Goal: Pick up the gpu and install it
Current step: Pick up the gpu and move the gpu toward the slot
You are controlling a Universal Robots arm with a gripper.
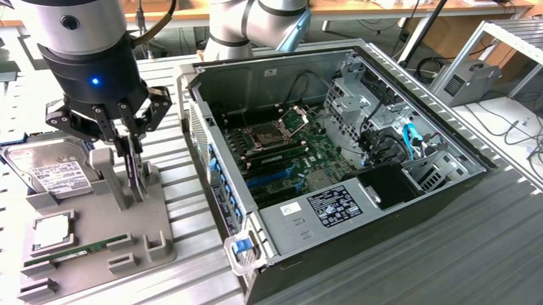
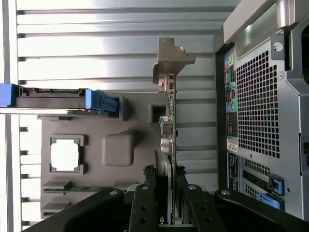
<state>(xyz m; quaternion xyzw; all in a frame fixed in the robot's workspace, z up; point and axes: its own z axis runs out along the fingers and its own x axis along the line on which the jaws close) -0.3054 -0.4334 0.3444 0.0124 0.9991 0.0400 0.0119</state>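
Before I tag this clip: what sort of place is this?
Probably a robotics lab bench for PC assembly: open computer case, parts fixture holding a hard drive, fingers on the gpu.

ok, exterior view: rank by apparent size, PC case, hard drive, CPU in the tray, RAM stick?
1. PC case
2. hard drive
3. CPU and RAM stick: not ranked, since the stick looks longer and the CPU wider.
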